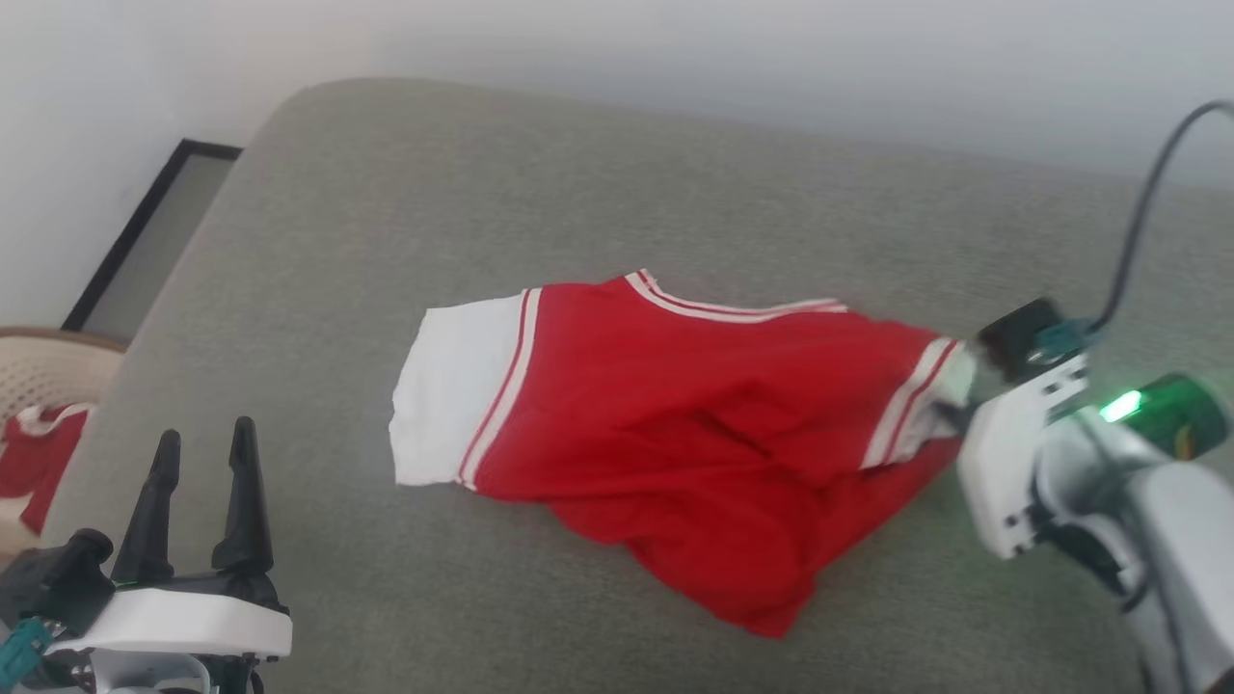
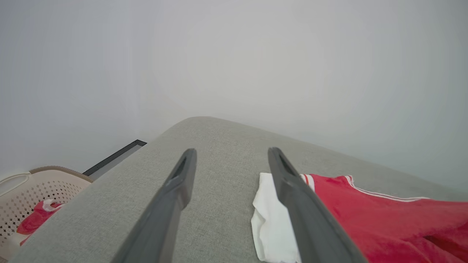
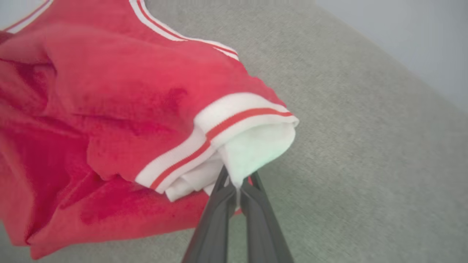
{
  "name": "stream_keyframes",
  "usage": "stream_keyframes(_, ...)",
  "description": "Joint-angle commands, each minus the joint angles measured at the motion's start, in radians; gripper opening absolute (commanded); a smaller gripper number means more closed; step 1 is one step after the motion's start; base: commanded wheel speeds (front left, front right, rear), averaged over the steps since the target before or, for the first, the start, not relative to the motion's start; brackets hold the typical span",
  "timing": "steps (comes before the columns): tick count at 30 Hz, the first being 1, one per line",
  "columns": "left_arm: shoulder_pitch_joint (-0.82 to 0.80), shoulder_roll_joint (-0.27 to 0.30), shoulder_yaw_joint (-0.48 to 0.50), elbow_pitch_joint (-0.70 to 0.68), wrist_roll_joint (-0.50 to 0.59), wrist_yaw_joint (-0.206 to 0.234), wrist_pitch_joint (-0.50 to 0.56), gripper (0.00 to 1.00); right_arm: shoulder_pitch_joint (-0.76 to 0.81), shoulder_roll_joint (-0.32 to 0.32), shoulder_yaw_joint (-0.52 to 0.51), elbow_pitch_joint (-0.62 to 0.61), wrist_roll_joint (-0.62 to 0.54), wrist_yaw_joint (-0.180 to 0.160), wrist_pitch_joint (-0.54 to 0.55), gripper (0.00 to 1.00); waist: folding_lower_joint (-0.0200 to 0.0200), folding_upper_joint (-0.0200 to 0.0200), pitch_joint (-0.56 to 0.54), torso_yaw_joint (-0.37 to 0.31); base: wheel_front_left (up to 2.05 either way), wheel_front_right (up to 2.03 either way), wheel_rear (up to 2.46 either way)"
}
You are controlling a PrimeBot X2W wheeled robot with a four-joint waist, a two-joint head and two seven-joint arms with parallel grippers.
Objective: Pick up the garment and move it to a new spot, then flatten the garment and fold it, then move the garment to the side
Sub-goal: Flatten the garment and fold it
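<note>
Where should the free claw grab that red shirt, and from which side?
Probably the flat white sleeve, pinched at its outer edge, coming in low from the robot's left. That end of the shirt lies spread, nearest the open left claw; the right claw holds the other sleeve.

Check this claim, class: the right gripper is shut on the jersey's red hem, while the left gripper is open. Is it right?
No. The right gripper is shut on the white sleeve of the jersey, not its red hem; the right wrist view shows it. The left gripper is open, as stated.
</note>
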Motion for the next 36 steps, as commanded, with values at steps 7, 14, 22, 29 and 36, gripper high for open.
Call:
stream_keyframes(7, 0.016, -0.007, 0.012, -0.008, 0.02, -0.007, -0.005, 1.0, 0.04, -0.084, -0.095, -0.07, 0.018, 0.0, 0.055, 0.0, 0.0, 0.0, -0.019, -0.046, 0.0, 0.0, 0.0)
stream_keyframes(14, 0.026, -0.001, 0.007, -0.015, 0.015, -0.008, -0.005, 1.0, 0.108, -0.154, -0.202, -0.046, 0.037, 0.0, 0.057, 0.0, 0.0, 0.0, -0.025, -0.062, 0.0, 0.0, 0.0)
stream_keyframes(22, 0.025, 0.007, -0.008, -0.013, 0.001, -0.008, -0.005, 1.0, 0.115, -0.118, -0.209, 0.097, 0.058, 0.0, 0.0, 0.0, 0.0, 0.0, -0.014, -0.066, 0.0, 0.0, 0.0)
stream_keyframes(29, 0.013, 0.02, -0.019, -0.008, -0.007, -0.008, -0.005, 1.0, 0.058, -0.101, -0.139, 0.219, 0.079, 0.0, -0.067, 1.0, 0.0, 0.0, -0.015, -0.072, 0.0, 0.0, 0.0)
stream_keyframes(36, 0.023, 0.029, -0.007, -0.015, -0.011, -0.008, -0.005, 1.0, 0.034, -0.124, -0.099, 0.23, 0.111, 0.0, -0.073, 1.0, 0.0, 0.0, -0.022, -0.097, 0.0, 0.0, 0.0)
